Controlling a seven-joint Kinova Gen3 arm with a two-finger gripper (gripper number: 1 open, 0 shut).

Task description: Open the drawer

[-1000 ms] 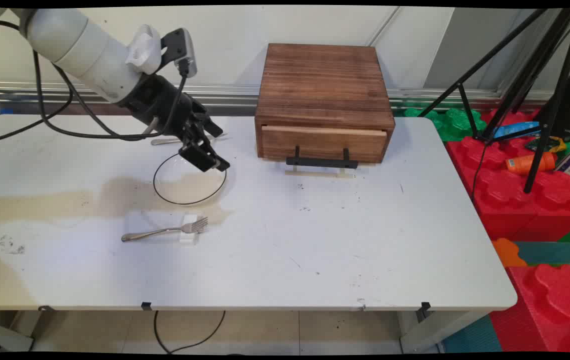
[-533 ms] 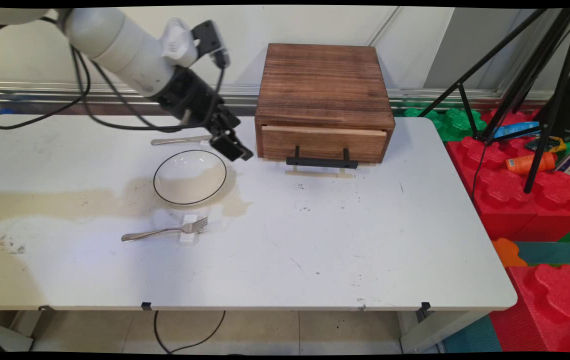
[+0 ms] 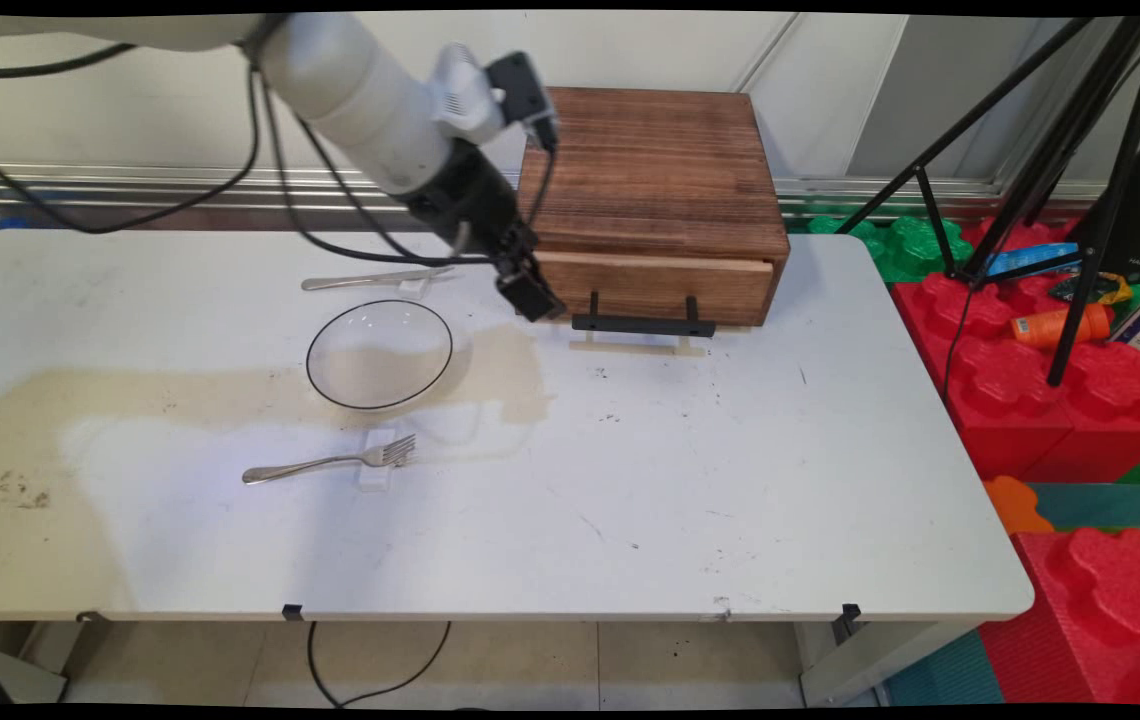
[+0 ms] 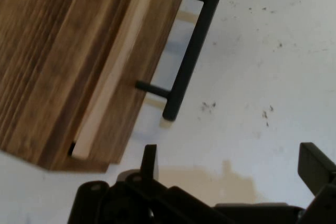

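Note:
My gripper point(image 3: 533, 297) hangs at the left front corner of the wooden drawer box point(image 3: 650, 190), just left of the drawer's black bar handle point(image 3: 643, 325). In the hand view the gripper point(image 4: 231, 169) is open, with bare table between its fingers point(image 4: 149, 160). The handle point(image 4: 191, 51) and the box's front point(image 4: 68, 56) lie ahead of it, untouched. The drawer looks shut or nearly so. A white plate with a black rim point(image 3: 379, 354) sits to the gripper's left on the table point(image 3: 730, 480).
A fork point(image 3: 330, 463) rests on a small white block in front of the plate, and another piece of cutlery point(image 3: 370, 281) lies behind it. A black tripod point(image 3: 1080, 180) and red foam blocks point(image 3: 1060, 400) with bottles stand off the table's right end.
The arm has swung right, from above the plate's far rim to the drawer box's left front corner. Plate, fork and drawer have not moved.

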